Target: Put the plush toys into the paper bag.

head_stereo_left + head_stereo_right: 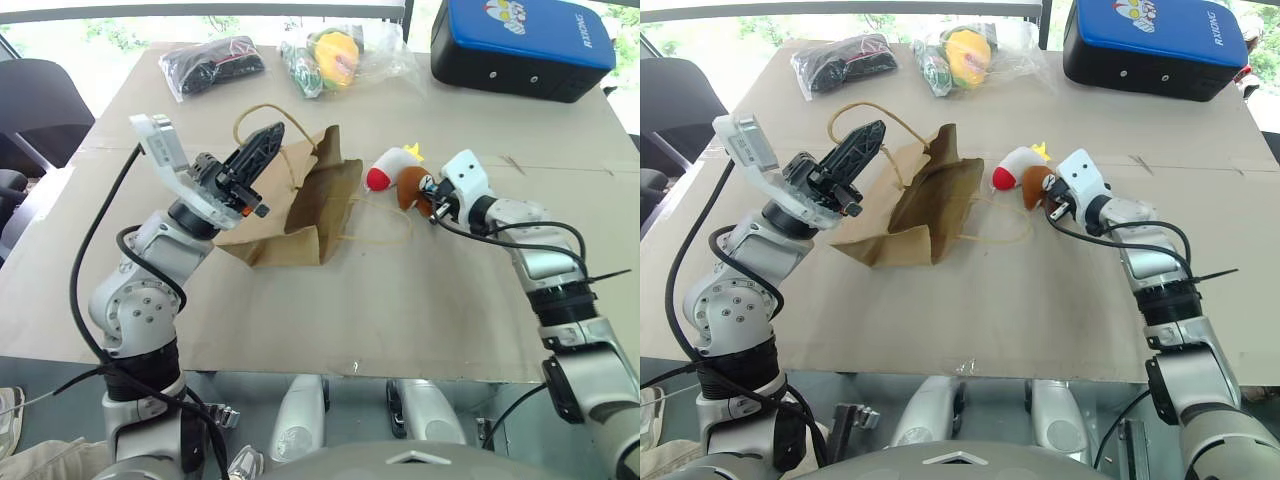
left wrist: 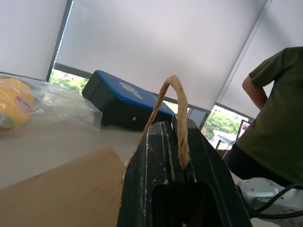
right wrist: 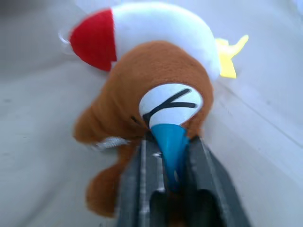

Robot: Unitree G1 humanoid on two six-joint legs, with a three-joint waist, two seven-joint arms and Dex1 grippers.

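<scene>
The brown paper bag (image 1: 310,205) lies on its side at the table's middle, mouth toward the toys. My left gripper (image 1: 265,140) is raised over its left end and shut on one tan cord handle (image 2: 177,109), which loops over the fingertips. Just right of the bag, the brown plush toy (image 3: 137,94) sits on the table. My right gripper (image 3: 170,146) is shut on its blue nose (image 3: 169,142). The white plush toy (image 1: 390,165), with its red end and yellow crest, lies against the brown one's far side.
A black item in clear plastic (image 1: 212,65) and a yellow-green toy in clear plastic (image 1: 335,55) lie at the table's far edge. A blue-topped case (image 1: 520,45) stands at the far right. A person (image 2: 274,118) stands beyond the table. A dark chair (image 1: 35,110) is at the left.
</scene>
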